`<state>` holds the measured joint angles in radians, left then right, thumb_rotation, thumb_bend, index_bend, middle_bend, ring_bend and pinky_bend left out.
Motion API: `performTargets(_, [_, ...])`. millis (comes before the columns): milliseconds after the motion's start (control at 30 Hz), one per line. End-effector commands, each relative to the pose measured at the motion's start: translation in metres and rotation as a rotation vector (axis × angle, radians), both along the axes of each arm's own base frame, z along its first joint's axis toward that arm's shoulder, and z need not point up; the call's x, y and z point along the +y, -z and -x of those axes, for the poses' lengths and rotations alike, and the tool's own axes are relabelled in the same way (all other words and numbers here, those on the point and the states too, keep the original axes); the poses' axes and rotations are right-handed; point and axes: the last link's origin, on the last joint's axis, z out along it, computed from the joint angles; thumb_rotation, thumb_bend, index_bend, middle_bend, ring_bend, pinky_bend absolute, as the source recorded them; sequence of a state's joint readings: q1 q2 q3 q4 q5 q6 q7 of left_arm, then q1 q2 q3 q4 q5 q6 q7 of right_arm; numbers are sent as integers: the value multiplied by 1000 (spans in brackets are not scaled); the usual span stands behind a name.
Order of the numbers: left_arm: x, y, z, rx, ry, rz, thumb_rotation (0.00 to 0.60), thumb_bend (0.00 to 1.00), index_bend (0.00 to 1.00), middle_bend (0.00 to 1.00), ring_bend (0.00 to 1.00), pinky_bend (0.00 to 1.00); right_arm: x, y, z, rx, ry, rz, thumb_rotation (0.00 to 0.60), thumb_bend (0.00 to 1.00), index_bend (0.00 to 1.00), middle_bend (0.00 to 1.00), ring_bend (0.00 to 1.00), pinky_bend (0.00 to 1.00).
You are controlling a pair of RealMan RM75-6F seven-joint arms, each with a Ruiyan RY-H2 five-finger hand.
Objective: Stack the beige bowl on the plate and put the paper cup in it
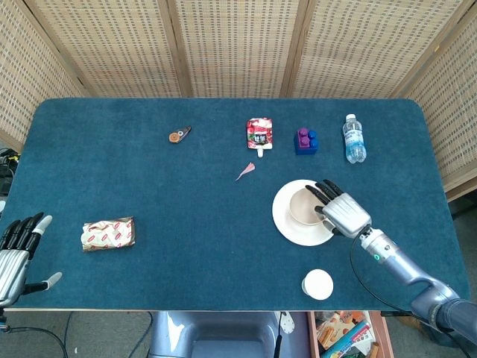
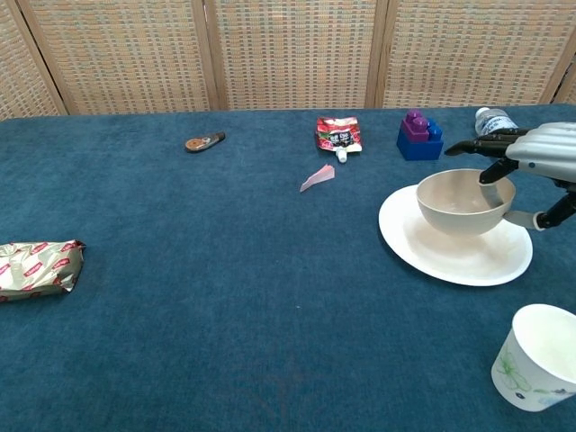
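Tabletop, blue felt, backed by woven wicker screens.

Beige bowl: upright over the middle of the white plate; the underside is hard to read, so whether it is in contact with the plate cannot be confirmed. In the head view the bowl shows inside the plate's rim.

Right hand: at the bowl's right edge, dark fingers reaching over the rim into the bowl and the thumb below outside the wall, pinching the rim. In the chest view the right hand enters from the right edge of the picture.

Paper cup: upright, open mouth up, green leaf print on its side, standing on the tabletop near the front edge, apart from the plate. Head view places the cup in front of the plate.

Left hand: at the front left corner of the tabletop, fingers spread, holding nothing.

Foil snack packet: lying flat at the left, near the left hand.

Far row, left to right: small brown and black item; red drink pouch lying flat; purple and blue building blocks; water bottle lying on its side.

Pink paper scrap: between the pouch and the plate.
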<state>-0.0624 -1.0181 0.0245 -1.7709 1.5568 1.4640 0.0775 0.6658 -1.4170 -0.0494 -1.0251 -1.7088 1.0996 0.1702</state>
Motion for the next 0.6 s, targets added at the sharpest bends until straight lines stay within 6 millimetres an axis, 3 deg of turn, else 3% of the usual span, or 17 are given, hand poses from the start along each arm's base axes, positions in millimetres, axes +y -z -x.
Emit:
performTargets(33, [0, 0, 0, 3, -1, 1, 600, 0, 0, 0, 0, 0, -1, 2, -3, -4, -7, 1, 600, 447, 642, 0, 0, 8])
performTargets(367, [0, 1, 0, 5, -7, 2, 600, 0, 0, 0, 0, 0, -2, 14, -7, 13, -17, 0, 600, 447, 633, 0, 0, 8])
performTargets(467, [0, 1, 0, 6, -9, 3, 600, 0, 0, 0, 0, 0, -2, 15, -2, 48, -15, 2, 600, 438, 430, 0, 0, 8])
performTargets(533, [0, 1, 0, 6, -10, 3, 600, 0, 0, 0, 0, 0, -2, 15, 1, 65, -5, -4, 600, 387, 196, 0, 0, 8])
performTargets(600, [0, 1, 0, 4, -11, 3, 600, 0, 0, 0, 0, 0, -3, 12, 3, 91, -9, -3, 600, 325, 101, 0, 0, 8])
